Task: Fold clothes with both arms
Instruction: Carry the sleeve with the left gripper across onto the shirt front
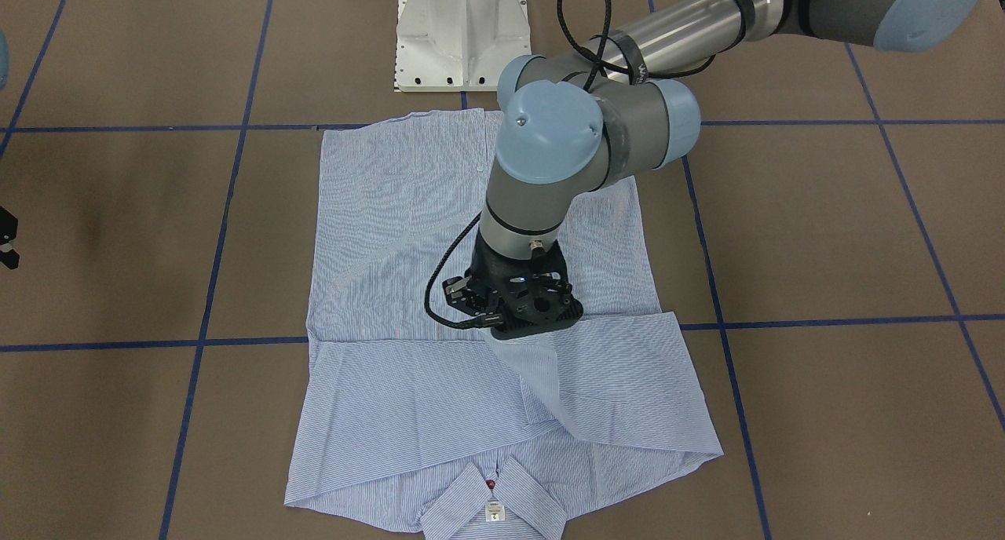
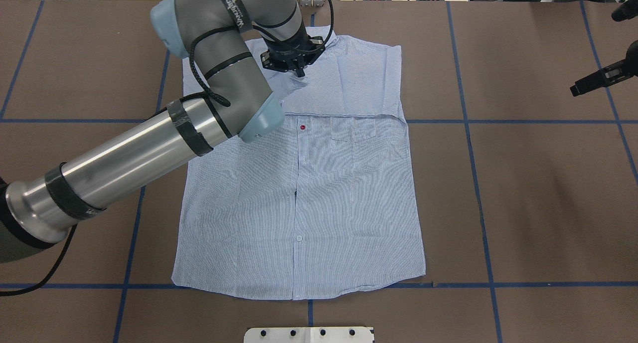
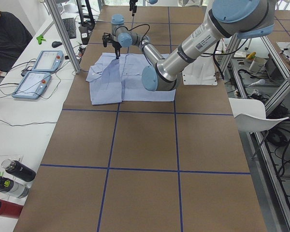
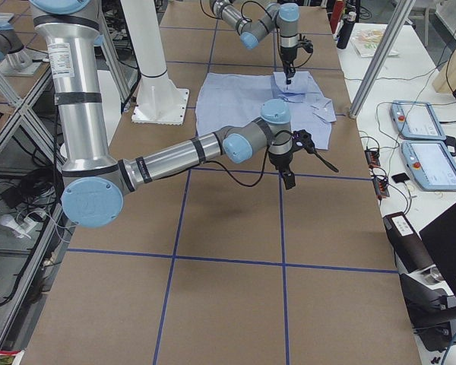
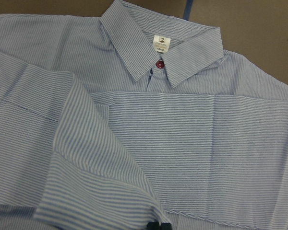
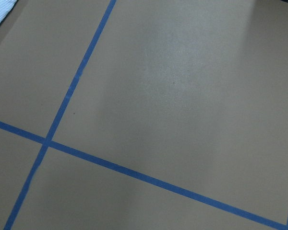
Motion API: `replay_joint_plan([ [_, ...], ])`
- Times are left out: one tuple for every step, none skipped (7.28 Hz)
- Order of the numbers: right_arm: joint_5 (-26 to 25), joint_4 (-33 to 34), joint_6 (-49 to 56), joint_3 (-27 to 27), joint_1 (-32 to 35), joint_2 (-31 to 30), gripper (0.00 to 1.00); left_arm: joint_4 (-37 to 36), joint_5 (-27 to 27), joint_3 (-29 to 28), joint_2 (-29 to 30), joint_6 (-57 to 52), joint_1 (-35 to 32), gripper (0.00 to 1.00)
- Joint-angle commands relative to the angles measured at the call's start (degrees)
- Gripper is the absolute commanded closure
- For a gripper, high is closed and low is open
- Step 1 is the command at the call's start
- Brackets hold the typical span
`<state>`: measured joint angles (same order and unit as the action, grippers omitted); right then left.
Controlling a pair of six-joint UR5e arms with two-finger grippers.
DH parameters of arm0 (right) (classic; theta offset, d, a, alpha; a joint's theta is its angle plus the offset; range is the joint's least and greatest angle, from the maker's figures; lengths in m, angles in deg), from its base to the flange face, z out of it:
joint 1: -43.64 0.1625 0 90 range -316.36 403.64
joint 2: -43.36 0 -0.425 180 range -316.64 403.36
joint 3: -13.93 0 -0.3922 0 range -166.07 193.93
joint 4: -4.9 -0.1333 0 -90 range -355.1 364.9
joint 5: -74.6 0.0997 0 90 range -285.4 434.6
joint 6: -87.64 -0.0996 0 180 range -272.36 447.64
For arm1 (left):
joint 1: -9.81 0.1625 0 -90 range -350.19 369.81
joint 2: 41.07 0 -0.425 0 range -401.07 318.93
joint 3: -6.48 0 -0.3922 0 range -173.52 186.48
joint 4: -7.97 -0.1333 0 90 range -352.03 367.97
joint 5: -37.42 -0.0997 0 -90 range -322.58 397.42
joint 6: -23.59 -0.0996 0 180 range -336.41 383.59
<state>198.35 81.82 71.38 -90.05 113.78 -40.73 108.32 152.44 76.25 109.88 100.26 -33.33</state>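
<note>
The light blue striped shirt (image 2: 324, 193) lies flat, buttons up, on the brown table, with its collar (image 1: 491, 501) at the far side from me. Both sleeves are folded across the chest. My left gripper (image 2: 300, 75) hovers over the upper chest and is shut on a sleeve cuff (image 5: 96, 167), which it holds lifted off the shirt. Its fingertips (image 5: 156, 225) pinch the cuff's corner. My right gripper (image 4: 310, 172) is open and empty, well off the shirt over bare table; it also shows at the edge of the front view (image 1: 6, 242).
The white pedestal base (image 1: 459, 38) stands by the shirt's hem. Blue tape lines (image 2: 478, 193) grid the table. Beyond the collar side is a desk with control tablets (image 3: 38, 72), a seated person (image 3: 5, 38) and bottles (image 3: 9, 179).
</note>
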Motion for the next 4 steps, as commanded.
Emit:
replay_joint_plan([
  [0.00,0.07,0.00,0.01,0.00,-0.03,0.00,0.37,-0.49,-1.39,2.68,2.34,2.08,1.00],
  [0.00,0.07,0.00,0.10,0.00,-0.03,0.00,0.63,-2.67,-1.91,2.69,2.34,3.84,1.00],
  [0.00,0.07,0.00,0.10,0.00,-0.03,0.00,1.68,-3.39,-2.26,2.43,2.34,5.16,1.00],
  [0.00,0.07,0.00,0.27,0.00,-0.03,0.00,3.43,-3.39,-3.66,2.60,2.26,5.52,0.40],
])
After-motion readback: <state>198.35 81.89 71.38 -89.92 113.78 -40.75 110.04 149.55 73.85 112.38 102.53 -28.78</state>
